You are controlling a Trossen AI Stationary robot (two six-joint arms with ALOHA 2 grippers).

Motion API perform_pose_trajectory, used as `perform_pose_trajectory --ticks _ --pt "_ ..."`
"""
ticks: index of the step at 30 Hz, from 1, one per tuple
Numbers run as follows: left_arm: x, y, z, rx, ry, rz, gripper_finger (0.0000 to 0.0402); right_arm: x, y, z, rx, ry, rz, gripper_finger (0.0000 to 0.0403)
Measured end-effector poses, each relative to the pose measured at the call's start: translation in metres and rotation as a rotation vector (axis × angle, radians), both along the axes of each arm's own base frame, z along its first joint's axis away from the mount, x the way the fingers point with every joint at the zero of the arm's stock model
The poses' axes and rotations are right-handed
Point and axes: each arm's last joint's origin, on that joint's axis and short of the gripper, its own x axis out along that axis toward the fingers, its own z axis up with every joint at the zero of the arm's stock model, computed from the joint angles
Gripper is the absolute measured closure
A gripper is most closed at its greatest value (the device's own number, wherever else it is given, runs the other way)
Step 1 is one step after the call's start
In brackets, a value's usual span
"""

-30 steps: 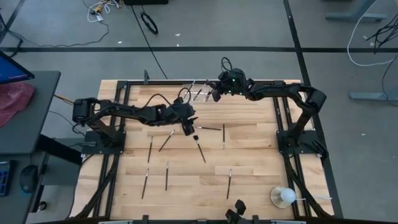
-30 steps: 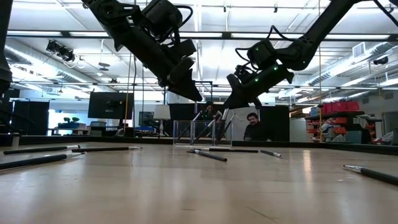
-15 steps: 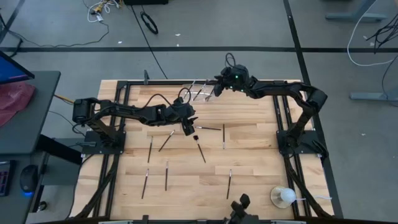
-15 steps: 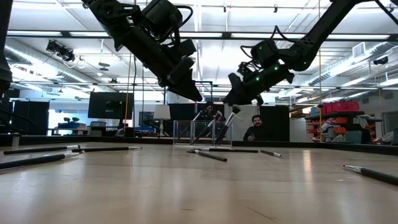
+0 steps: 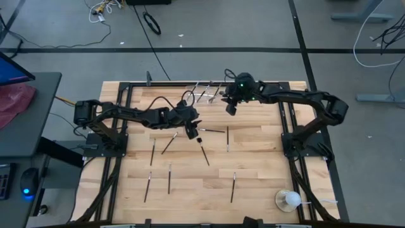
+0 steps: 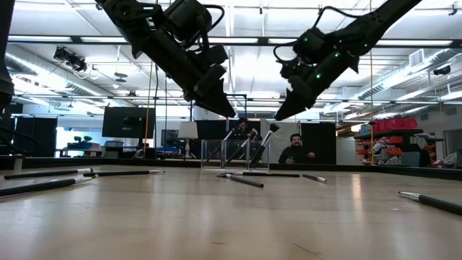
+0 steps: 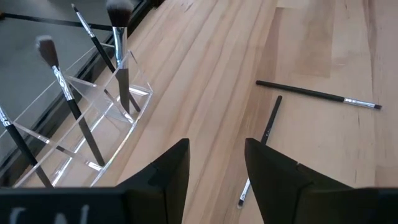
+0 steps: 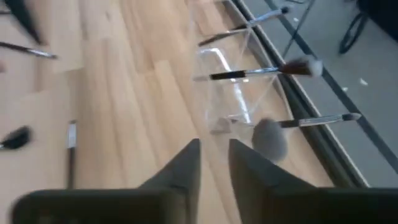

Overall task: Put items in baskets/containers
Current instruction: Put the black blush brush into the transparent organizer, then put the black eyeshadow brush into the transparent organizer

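The clear plastic holder [image 5: 204, 94] stands at the table's far edge, with several brushes leaning upright in its slots [image 7: 93, 118] [image 8: 236, 99]. Several thin black brushes lie flat on the wood, among them one [image 5: 212, 130] beside my left gripper and one [image 5: 204, 152] just nearer. My left gripper [image 5: 192, 131] hovers open above the table's middle [image 7: 214, 171], near of the holder, and holds nothing. My right gripper [image 5: 231, 107] hangs in the air to the right of the holder and nearer than it. Its fingers stand a little apart [image 8: 214, 165] and are empty.
More brushes lie toward the near side [image 5: 152, 152] [image 5: 169, 178] [image 5: 233, 187] [image 5: 228, 138]. A white ball-like object on a clear base [image 5: 288, 200] sits at the near right corner. Black frame rails run along the table's left, right and far edges.
My right gripper has drawn back from above the holder, moving toward the table's right and near side and rising. One brush more than a second ago stands in the holder.
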Motion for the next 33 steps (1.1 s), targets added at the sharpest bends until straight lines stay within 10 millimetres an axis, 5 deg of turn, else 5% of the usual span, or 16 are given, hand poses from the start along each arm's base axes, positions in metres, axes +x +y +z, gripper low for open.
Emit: perform_pose_trajectory --ticks 5,11,15,22,29,33 --pt "0.0 -0.001 0.0 0.002 0.0 -0.004 0.0241 0.007 -0.018 -0.011 -0.067 -0.037 -0.103 0.0394" --pt "0.0 0.0 0.0 0.003 -0.002 0.0 0.0241 0.009 -0.042 -0.01 -0.228 -0.109 -0.353 0.0384" --pt "0.0 0.0 0.0 0.006 -0.002 0.002 0.0241 0.012 -0.038 0.002 -0.268 -0.17 -0.334 0.0391" --pt "-0.008 -0.015 0.004 0.095 0.08 0.062 0.0241 0.035 0.013 0.008 -0.196 -0.189 -0.097 0.0397" --pt "-0.038 -0.051 0.003 -0.001 0.286 0.065 0.0241 0.054 0.093 -0.014 -0.102 -0.165 0.12 0.0401" --pt "-0.06 -0.075 -0.016 -0.001 0.322 0.138 0.0241 0.049 0.127 -0.032 -0.088 -0.227 0.167 0.0399"
